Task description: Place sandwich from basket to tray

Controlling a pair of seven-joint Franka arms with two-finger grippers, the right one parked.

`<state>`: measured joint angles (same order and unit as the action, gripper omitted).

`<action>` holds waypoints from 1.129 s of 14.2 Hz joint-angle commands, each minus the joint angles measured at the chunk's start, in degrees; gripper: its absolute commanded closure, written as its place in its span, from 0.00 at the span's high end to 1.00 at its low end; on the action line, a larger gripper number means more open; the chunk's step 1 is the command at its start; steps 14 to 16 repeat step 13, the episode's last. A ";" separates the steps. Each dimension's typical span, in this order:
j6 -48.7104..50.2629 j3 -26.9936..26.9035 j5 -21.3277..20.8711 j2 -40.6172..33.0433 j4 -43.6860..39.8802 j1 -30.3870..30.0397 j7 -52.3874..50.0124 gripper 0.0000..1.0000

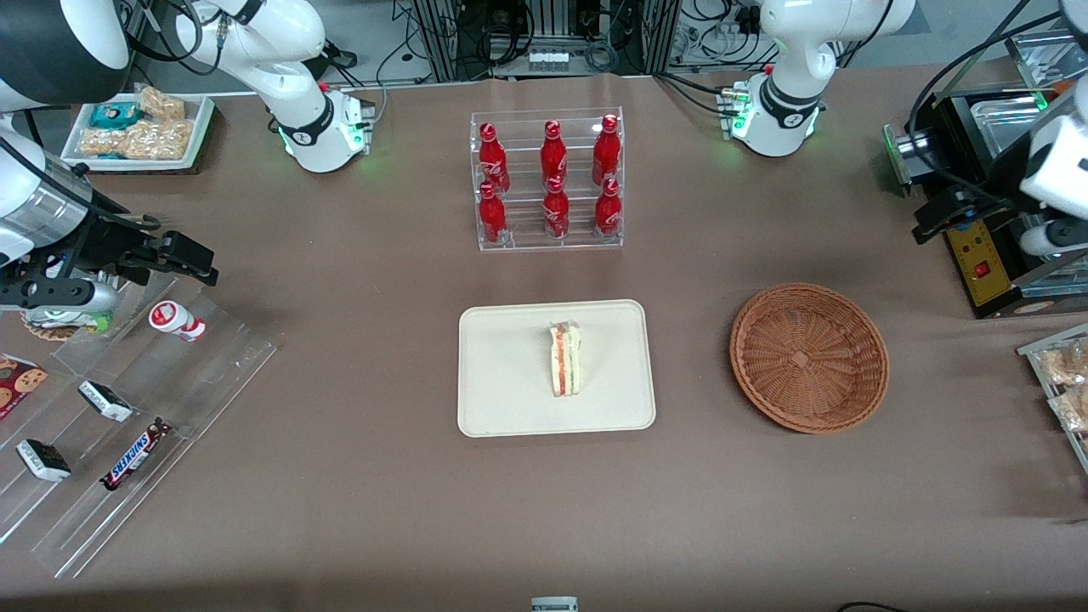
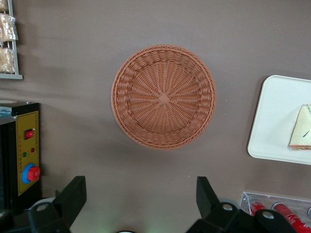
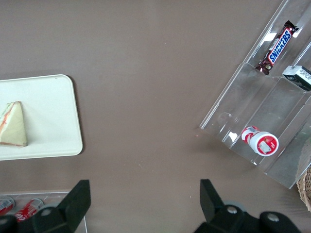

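Observation:
The sandwich [image 1: 565,359] is a white bread wedge with orange and green layers, lying on the cream tray [image 1: 510,399] at mid-table. It also shows in the left wrist view as the sandwich [image 2: 302,128] on the tray [image 2: 277,116], and in the right wrist view as the sandwich [image 3: 13,125] on the tray [image 3: 48,111]. The round wicker basket [image 1: 748,340] stands beside the tray, toward the working arm's end, with nothing in it. My gripper [image 1: 935,219] hangs open and empty well above the table, farther from the front camera than the basket [image 2: 163,97]. Its fingers [image 2: 73,194] are spread wide.
A clear rack of red bottles [image 1: 548,183] stands farther from the front camera than the tray. A black box with a yellow panel [image 1: 986,255] sits under my arm. Packaged snacks [image 1: 1062,382] lie near it. An acrylic snack rack [image 1: 127,408] stands toward the parked arm's end.

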<state>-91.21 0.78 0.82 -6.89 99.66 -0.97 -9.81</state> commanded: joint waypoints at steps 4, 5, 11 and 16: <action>0.24 -0.08 -0.21 2.67 -2.80 0.53 1.64 1.00; 0.24 0.01 -0.29 2.85 -3.07 0.45 1.64 1.00; 0.50 -0.25 -2.67 3.20 -4.65 -0.61 4.26 1.00; 0.50 -1.30 -2.58 3.11 -4.65 -1.31 6.38 1.00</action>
